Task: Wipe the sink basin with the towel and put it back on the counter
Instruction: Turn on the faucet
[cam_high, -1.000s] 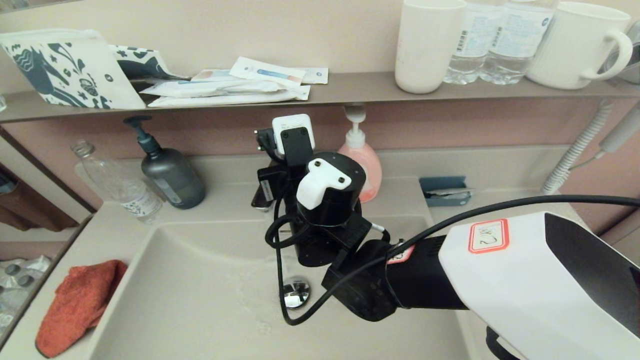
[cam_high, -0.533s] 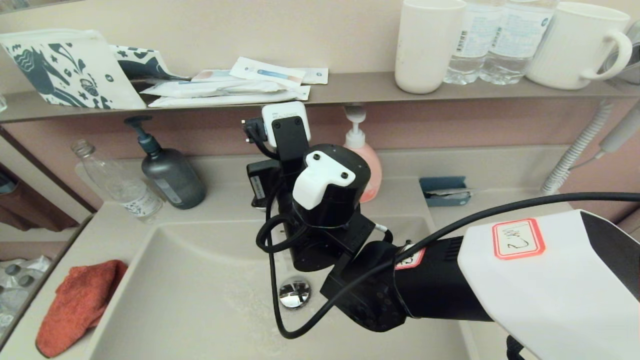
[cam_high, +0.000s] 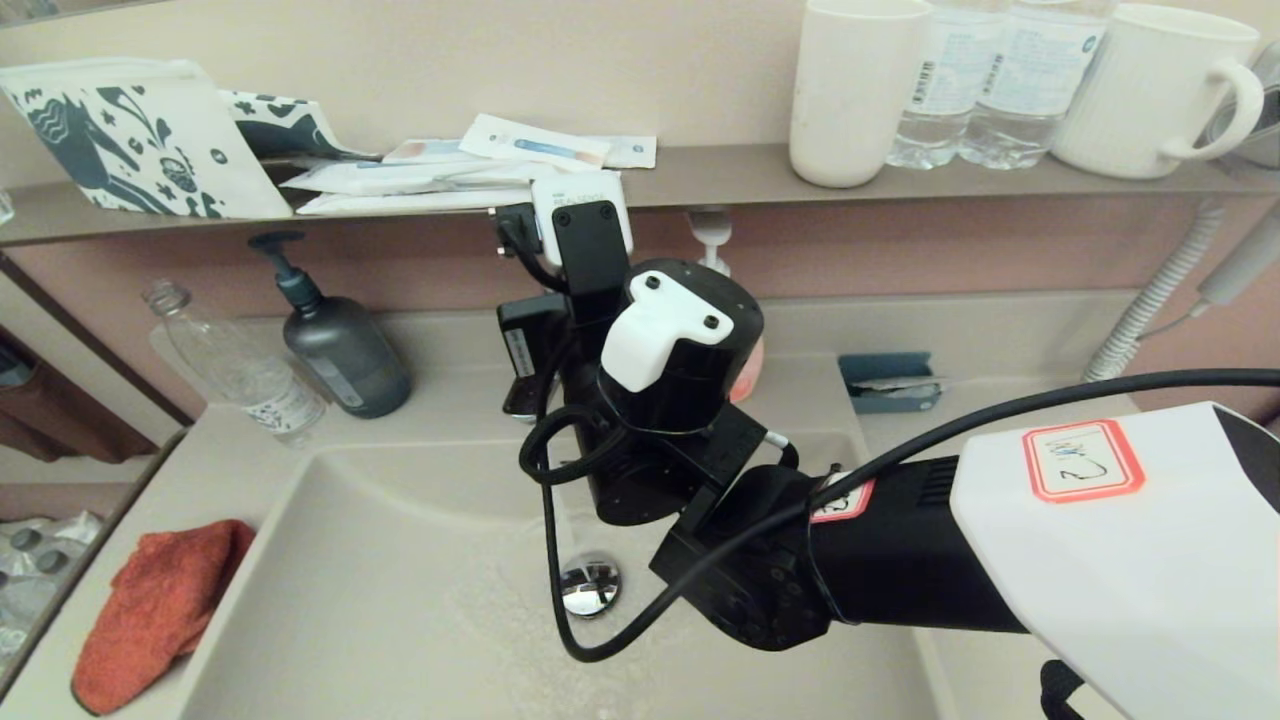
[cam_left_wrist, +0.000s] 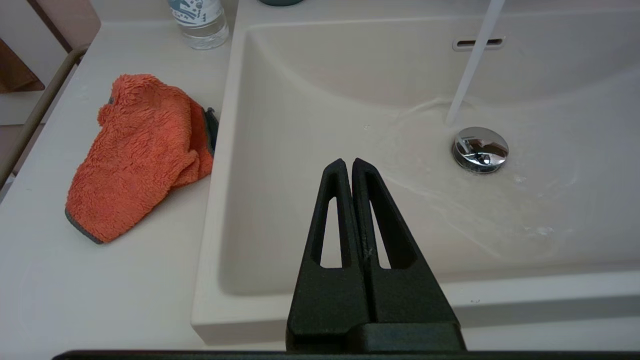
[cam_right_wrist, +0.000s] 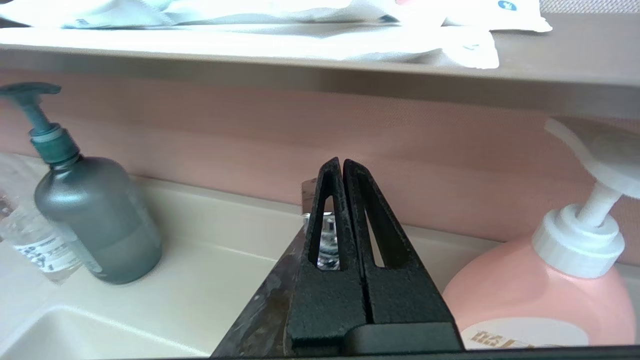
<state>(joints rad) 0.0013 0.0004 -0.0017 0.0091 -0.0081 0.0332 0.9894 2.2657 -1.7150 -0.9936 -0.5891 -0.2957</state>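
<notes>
Counter (cam_high: 200, 450): beige vanity top surrounding the basin, running to the wall at the back.

Sink basin (cam_high: 400, 600): large, cream, set into the counter. Only the left wrist view shows its overflow slot (cam_left_wrist: 478, 44) and a stream of water (cam_left_wrist: 470, 65) falling just beside the chrome drain plug (cam_high: 590, 587); wet film spreads around the plug.

Right arm (cam_high: 1000, 560): reaches across the basin toward the tap in the head view, hiding its own fingers there. The right wrist view alone shows the right gripper (cam_right_wrist: 342, 165), fingers pressed together, nothing between them, above the faucet (cam_right_wrist: 280, 295).

Wall shelf (cam_high: 700, 180): holds a cup, bottles, a mug and sachets; head view, the sachets also in the right wrist view.

Towel (cam_high: 150, 610): orange-red, crumpled, lying on the counter left of the basin, its edge at the rim, touched by neither arm.

Grey pump bottle (cam_high: 340, 350) and pink soap bottle (cam_right_wrist: 545, 295): standing either side of the faucet.

Left gripper (cam_left_wrist: 348, 167): seen in its wrist view only, fingers closed and empty, over the basin's near edge.
</notes>
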